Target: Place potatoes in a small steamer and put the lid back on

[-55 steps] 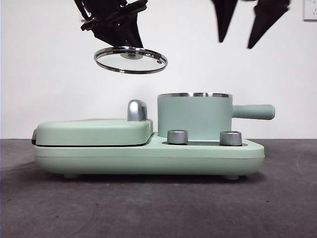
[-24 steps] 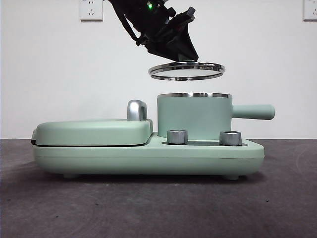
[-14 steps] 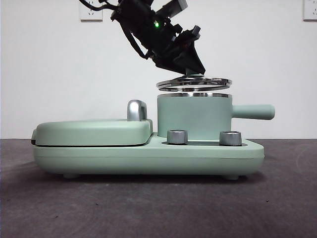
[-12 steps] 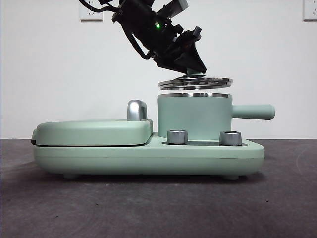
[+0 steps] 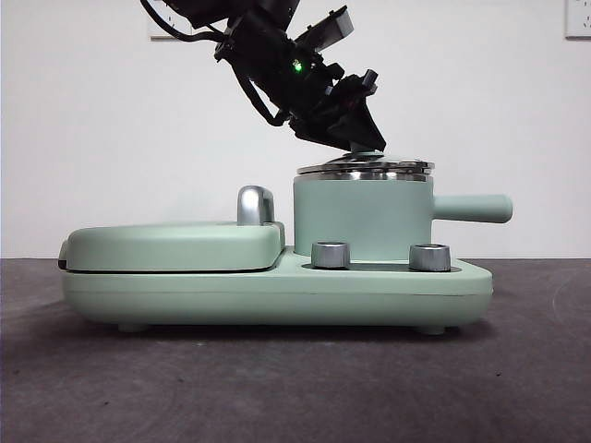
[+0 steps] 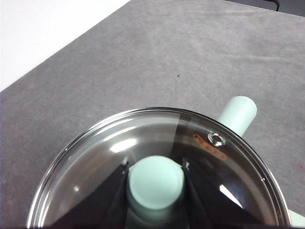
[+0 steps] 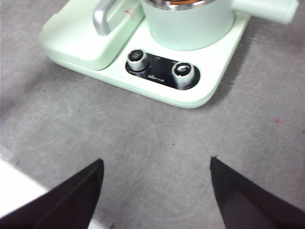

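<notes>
My left gripper (image 6: 155,183) was clamped on the mint-green knob (image 6: 155,180) of the lid (image 5: 365,168), one black jaw pressed against each side of it, and the lid sat on the steel rim of the small steamer (image 5: 362,220), which stood on the mint-green cooker base (image 5: 277,288) beside the flat griddle cover (image 5: 174,245). In the front view the lid looked level on the steamer, though I could not tell whether it was seated all the way round. On the glass, dark and full of reflections, I could make out an orange patch of print near the vent rivet (image 6: 217,139), but no more than that. The risks I judged were these: if I lifted away before my jaws were well clear of the knob, one could catch it and drag the lid off the steamer or tip it askew; if I pressed down further, I could shove the steamer on its base or jam the lid crooked; and if the lid was off-centre, letting go might leave it rocking on the rim. My arm leaned in at a slant over the griddle cover, so a careless retreat could also clip the chrome handle (image 5: 256,205). My right gripper (image 7: 155,191) hung open above the table in front of the steamer, well apart from it, holding nothing.
</notes>
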`<state>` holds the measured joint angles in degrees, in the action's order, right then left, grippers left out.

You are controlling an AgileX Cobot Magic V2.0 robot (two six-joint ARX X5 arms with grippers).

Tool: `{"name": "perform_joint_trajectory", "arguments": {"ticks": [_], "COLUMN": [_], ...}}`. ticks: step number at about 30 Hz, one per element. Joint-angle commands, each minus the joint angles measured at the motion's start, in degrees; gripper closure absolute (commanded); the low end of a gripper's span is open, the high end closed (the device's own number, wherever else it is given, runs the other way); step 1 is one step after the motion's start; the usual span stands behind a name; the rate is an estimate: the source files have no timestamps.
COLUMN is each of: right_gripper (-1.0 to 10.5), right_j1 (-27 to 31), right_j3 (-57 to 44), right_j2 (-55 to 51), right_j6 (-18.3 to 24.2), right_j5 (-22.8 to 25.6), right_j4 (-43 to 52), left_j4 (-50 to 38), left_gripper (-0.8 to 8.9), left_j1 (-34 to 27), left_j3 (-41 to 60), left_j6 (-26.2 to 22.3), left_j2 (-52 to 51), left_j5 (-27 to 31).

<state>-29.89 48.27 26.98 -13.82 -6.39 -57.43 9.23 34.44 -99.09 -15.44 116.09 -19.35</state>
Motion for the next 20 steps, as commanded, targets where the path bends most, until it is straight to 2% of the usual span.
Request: {"name": "perform_joint_trajectory", "arguments": {"ticks": [1, 14, 20], "right_gripper": [5.9, 5.9, 5.9], "right_j1": [-0.3, -0.3, -0.3], "right_j3": [0.3, 0.3, 0.3], "right_j2": [0.2, 0.2, 0.2], "right_j6": [-0.8, -1.0, -0.9], "right_j5": [0.4, 0.4, 0.5], "right_j4": [0.4, 0.4, 0.4], "left_j4": [-1.0, 0.8, 4.5], "left_gripper": [8.06, 8.06, 8.06], "left_j1": [0.2, 0.2, 0.2], "left_j3": [-1.7, -1.7, -1.7], "left_j6": [-0.4, -0.7, -1.1], "left_j2": [0.5, 1.7, 1.9], "left_j5": [-0.3, -0.3, -0.2]}}
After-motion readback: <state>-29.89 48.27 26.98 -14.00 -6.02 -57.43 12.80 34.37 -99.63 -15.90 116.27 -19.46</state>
